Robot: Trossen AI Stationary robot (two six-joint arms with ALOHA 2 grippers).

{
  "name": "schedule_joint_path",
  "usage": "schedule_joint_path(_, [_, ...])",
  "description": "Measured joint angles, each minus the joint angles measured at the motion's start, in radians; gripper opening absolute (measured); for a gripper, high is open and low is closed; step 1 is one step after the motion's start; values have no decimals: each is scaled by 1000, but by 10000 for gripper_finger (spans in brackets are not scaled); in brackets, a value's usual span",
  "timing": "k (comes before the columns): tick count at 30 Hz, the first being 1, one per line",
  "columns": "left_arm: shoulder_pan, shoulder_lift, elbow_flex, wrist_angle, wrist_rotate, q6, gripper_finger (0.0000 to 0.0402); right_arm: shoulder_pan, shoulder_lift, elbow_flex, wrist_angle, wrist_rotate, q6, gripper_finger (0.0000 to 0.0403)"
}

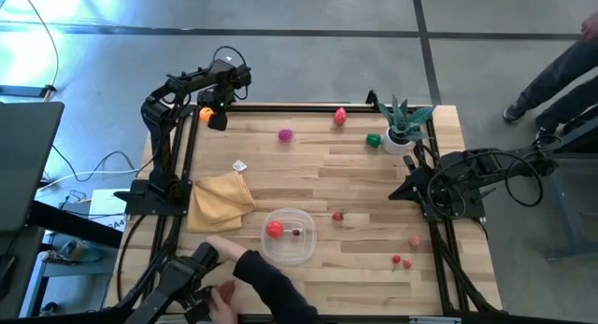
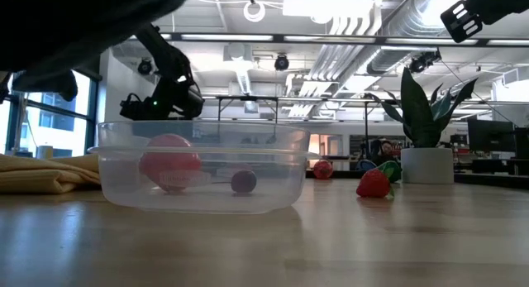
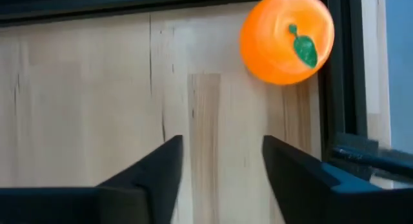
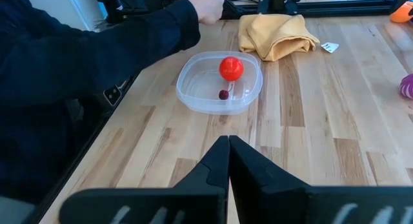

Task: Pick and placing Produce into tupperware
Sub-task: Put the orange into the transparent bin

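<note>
Left gripper [image 3: 219,179] hovers, fingers spread, with the orange [image 3: 287,37] at its one o'clock by the table's far-left corner. It looks light, smooth, likely slippery: grip across its widest girth. Right gripper [image 4: 228,161] waits, pressed together; tupperware [image 1: 304,251] sits near-centre.

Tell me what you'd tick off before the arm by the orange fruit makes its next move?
1. Left gripper open: ok, fingers apart.
2. Orange fruit between the fingers: not ok, it sits ahead and off to one side, near the table's edge rail.
3. Tupperware upright with room inside: ok, only a red fruit and a small dark one in it.
4. Path to the tupperware clear: not ok, a person's sleeve reaches in beside it.
5. Right gripper out of the way: ok, shut, at the table's right edge.
</note>
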State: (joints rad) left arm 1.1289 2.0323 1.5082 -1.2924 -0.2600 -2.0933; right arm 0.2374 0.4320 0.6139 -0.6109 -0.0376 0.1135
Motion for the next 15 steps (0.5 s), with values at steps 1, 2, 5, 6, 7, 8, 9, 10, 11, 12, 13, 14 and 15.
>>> schedule_joint_path(1, [-4, 0, 0, -2, 5, 1, 169, 0, 0, 0, 0, 0, 0, 0])
schedule_joint_path(2, [-6, 0, 0, -2, 11, 0, 156, 0, 0, 0, 0, 0, 0, 0])
schedule_joint_path(5, [-5, -9, 0, -2, 17, -2, 124, 0, 0, 0, 0, 0, 0, 0])
schedule_joint_path(6, [-4, -15, 0, -3, 17, -2, 117, 0, 0, 0, 0, 0, 1, 0])
schedule_joint_path(7, [-4, -22, 0, -7, 16, -2, 112, 0, 0, 0, 0, 0, 1, 0])
schedule_joint_path(8, [-3, -30, 0, -13, 15, -2, 108, 0, 0, 0, 0, 0, 1, 0])
schedule_joint_path(9, [-3, -38, 0, -17, 14, -4, 106, 0, 0, 0, 0, 0, 0, 0])
schedule_joint_path(10, [-2, -45, 0, -19, 14, -8, 106, 0, 0, 0, 0, 0, 0, 0])
schedule_joint_path(11, [0, -52, 0, -22, 12, -9, 106, 0, 0, 0, 0, 0, 0, 0])
schedule_joint_path(12, [4, -57, 0, -24, 9, -9, 108, 0, 0, 0, 0, 0, 0, 0])
schedule_joint_path(13, [7, -59, 0, -24, 9, -8, 112, 0, 0, 0, 0, 0, 0, 0])
schedule_joint_path(14, [11, -60, 0, -25, 10, -8, 118, 0, 0, 0, 0, 0, 0, 0])
schedule_joint_path(15, [15, -60, 0, -27, 14, -8, 126, 0, 0, 0, 0, 0, 0, 0])
